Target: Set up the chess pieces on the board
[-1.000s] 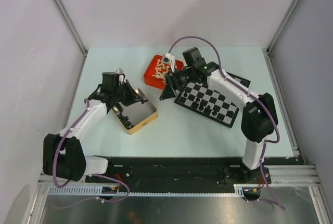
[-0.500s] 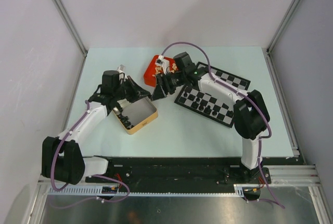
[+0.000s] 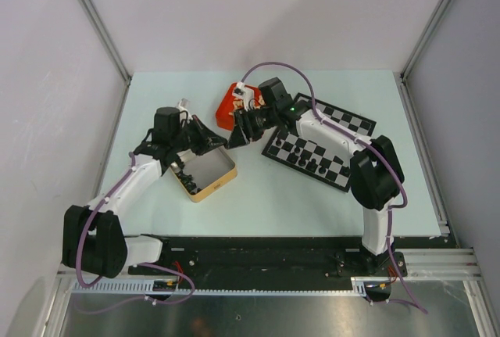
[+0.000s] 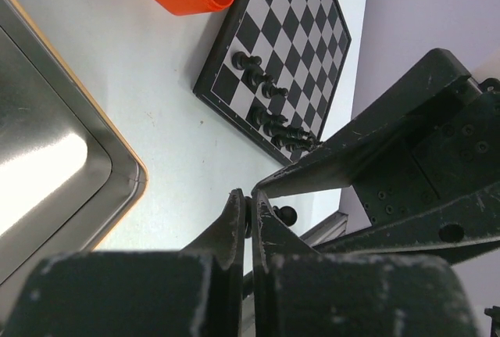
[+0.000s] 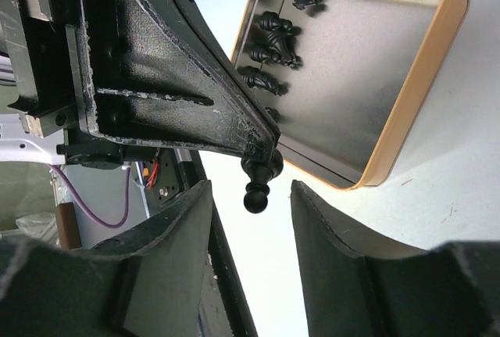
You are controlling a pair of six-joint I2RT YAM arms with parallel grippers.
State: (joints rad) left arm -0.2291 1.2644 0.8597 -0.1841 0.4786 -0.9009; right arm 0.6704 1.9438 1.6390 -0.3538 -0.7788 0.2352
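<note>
progress: partway; a line of black pieces along one edge of the board, most squares bare, no cream pieces on it
left gripper: closed on one black pawn, held up in the air left of the board
tin: one, on the tabletop well left of the board
loose pieces: at least five black ones lying in the tin, not yet moved
right gripper: open, left of the board, fingers either side of the pawn's head and touching neither side; likely a hand-over
red tray: one, just beyond the board's left corner; contents partly hidden by the right arm, no count possible
placed pieces: about eight, overlapping, exact count unclear
left to do: pawn, tin's pieces, whole cream side
</note>
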